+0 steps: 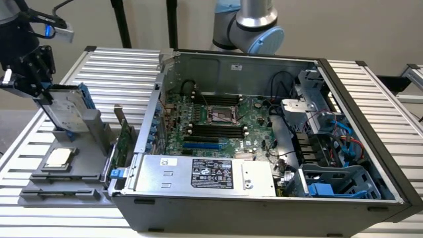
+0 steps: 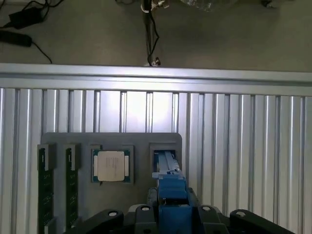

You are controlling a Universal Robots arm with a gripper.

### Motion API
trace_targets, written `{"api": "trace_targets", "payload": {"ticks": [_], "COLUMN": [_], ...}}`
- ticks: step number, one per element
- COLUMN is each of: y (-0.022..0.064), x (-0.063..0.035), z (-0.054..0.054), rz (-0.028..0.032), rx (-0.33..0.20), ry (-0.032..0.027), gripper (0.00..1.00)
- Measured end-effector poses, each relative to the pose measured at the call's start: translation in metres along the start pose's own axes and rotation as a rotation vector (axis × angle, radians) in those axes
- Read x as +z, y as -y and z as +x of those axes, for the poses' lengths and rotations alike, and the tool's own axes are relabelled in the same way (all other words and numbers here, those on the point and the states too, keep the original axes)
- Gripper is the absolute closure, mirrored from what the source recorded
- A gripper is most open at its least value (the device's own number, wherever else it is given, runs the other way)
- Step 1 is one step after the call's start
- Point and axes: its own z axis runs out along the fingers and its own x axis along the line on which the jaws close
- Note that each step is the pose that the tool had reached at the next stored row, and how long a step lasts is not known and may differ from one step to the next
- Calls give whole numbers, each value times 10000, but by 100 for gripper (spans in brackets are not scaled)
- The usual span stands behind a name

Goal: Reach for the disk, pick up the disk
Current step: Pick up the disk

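Note:
The disk (image 1: 68,108) is a silver-grey drive in a bright blue frame. It stands on edge, slightly tilted, over the tall slot of the grey tray (image 1: 39,191) at the exterior view's left. My gripper (image 1: 43,93) is shut on its upper end. Whether its lower end still sits in the slot I cannot tell. In the wrist view the disk's blue frame edge (image 2: 169,187) runs out from between the fingers of my gripper (image 2: 170,207) toward the tray's slot (image 2: 165,148).
A square silver chip (image 1: 58,157) (image 2: 111,165) lies in the tray beside the slot, with green memory sticks (image 2: 45,190) further along. An open computer case (image 1: 264,148) with a labelled silver box (image 1: 205,173) stands close at the exterior view's right. Everything rests on a ribbed aluminium table (image 2: 243,146).

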Motion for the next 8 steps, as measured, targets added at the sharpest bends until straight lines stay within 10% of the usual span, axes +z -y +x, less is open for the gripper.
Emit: {"api": "trace_targets", "payload": {"ticks": [8], "y": [18], "x": [-366], "z": [-8], "rz": [-1], "rx": [0], "ry": [-1], "gripper": [67]}}
